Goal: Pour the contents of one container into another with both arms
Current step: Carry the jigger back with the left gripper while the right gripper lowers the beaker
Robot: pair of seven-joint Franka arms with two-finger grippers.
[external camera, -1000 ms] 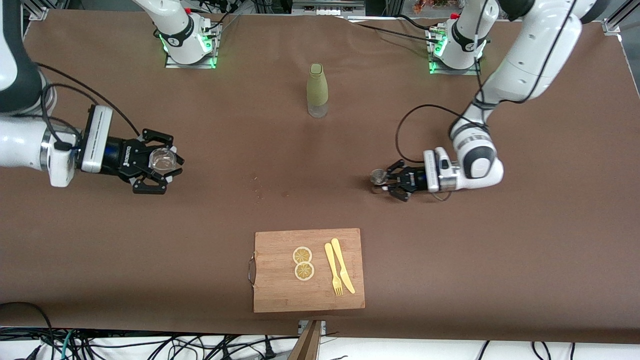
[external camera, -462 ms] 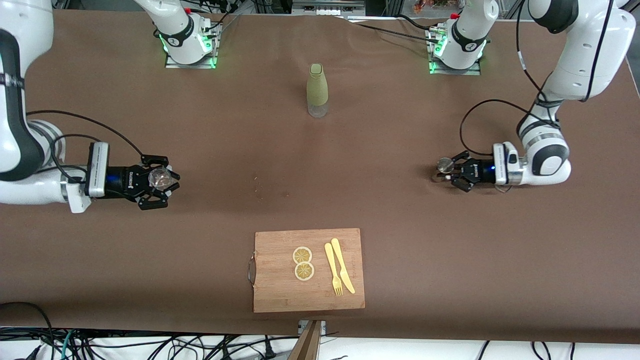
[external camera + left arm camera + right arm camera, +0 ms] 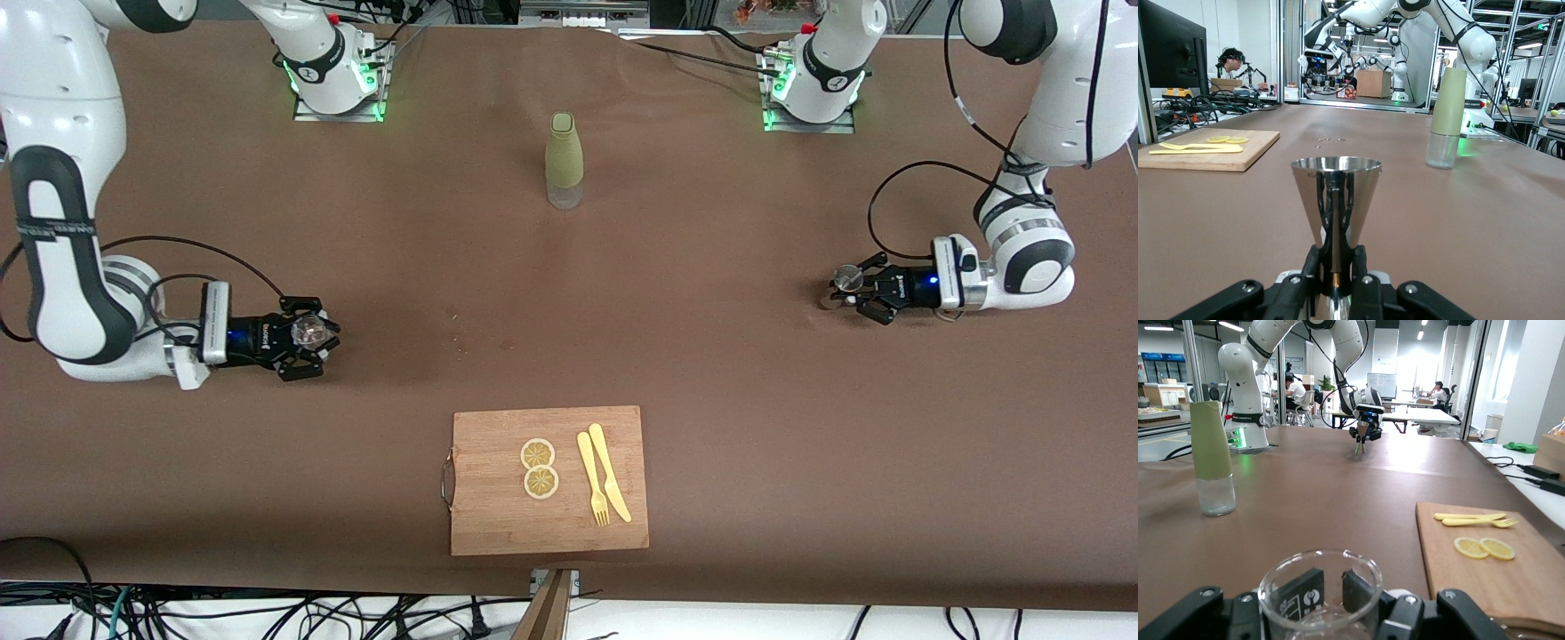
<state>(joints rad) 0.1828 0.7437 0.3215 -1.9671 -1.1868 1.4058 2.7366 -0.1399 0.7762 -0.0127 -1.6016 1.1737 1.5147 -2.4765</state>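
Note:
My left gripper [image 3: 855,291] hangs low over the table toward the left arm's end, shut on a small steel cone-shaped cup [image 3: 848,278]. In the left wrist view the cup [image 3: 1336,193] stands upright with its narrow stem pinched between the fingers of the left gripper [image 3: 1337,257]. My right gripper [image 3: 307,340] is low over the table toward the right arm's end, shut on a clear glass beaker [image 3: 308,331]. The right wrist view shows the beaker [image 3: 1318,587] upright with its spout rim up, in the right gripper [image 3: 1330,597].
A pale green bottle [image 3: 564,160] with a clear base stands mid-table near the bases. A wooden cutting board [image 3: 498,524] lies near the front edge, carrying two lemon slices [image 3: 539,468] and a yellow fork and knife [image 3: 603,484].
The left gripper carried the steel cup away from the table's middle toward the left arm's end. The right gripper came down lower with the beaker. The left arm drew back.

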